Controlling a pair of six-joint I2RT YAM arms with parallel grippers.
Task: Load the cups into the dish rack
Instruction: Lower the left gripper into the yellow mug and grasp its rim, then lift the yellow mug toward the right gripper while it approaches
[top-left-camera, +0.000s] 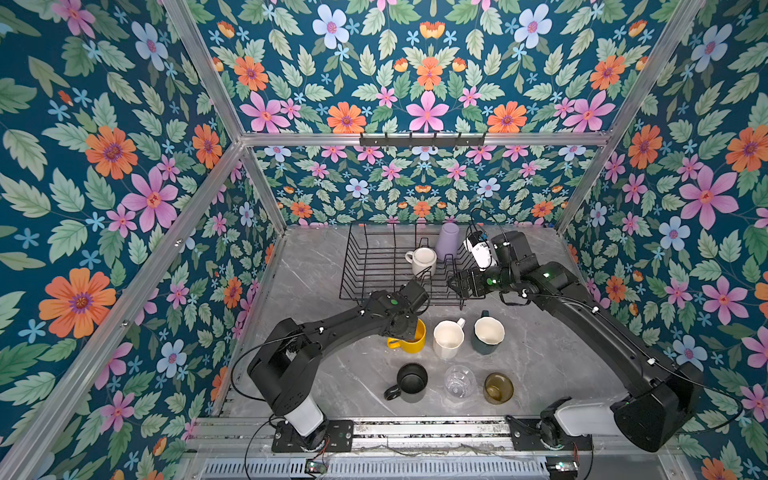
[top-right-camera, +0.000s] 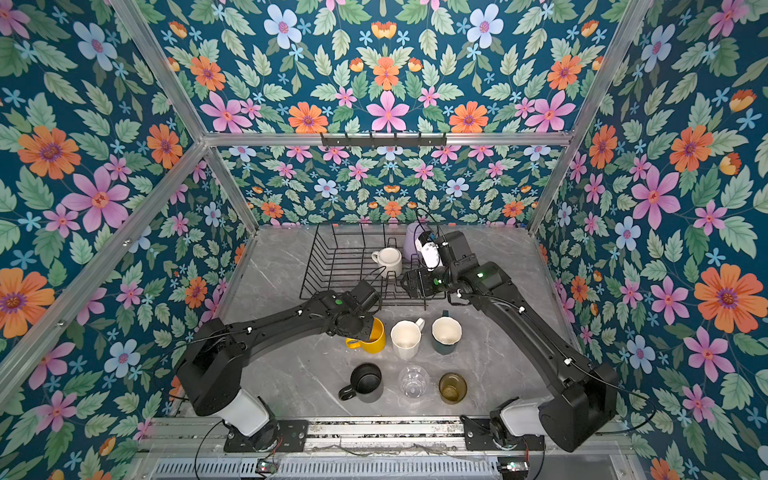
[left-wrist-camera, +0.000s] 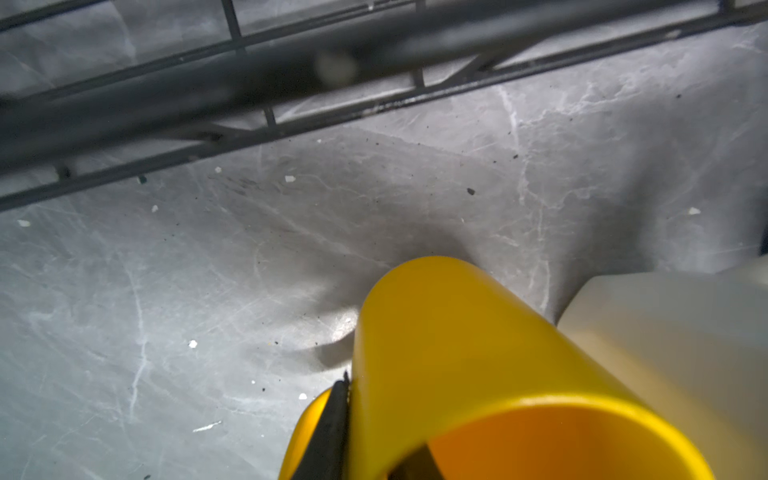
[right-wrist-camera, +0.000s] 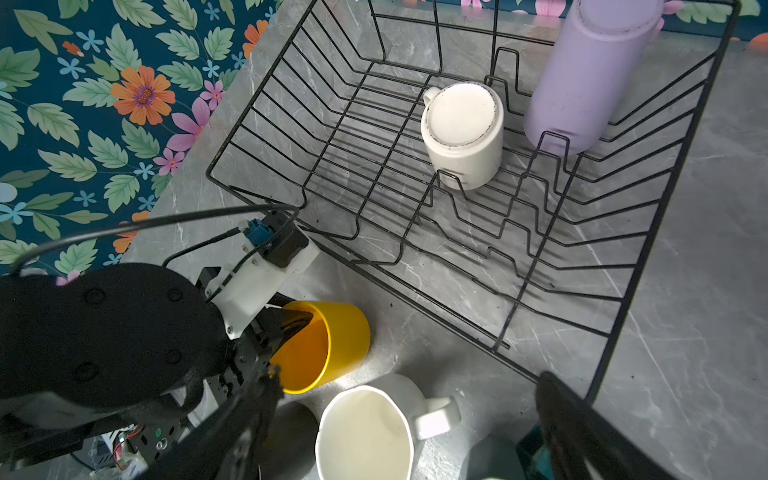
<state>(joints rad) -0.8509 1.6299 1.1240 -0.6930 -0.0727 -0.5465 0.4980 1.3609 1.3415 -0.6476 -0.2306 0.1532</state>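
The left arm (top-left-camera: 332, 324) covers much of the yellow mug (top-left-camera: 417, 338) in both top views. In the left wrist view a wire of the dish rack (left-wrist-camera: 249, 75) is a thick dark blur. In the right wrist view the picture's edge cuts off the cream mug (right-wrist-camera: 365, 432), and the dark green mug (right-wrist-camera: 490, 459) is only a blur.

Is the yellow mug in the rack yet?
No, the yellow mug stands on the table in front of the dish rack, outside its wires.
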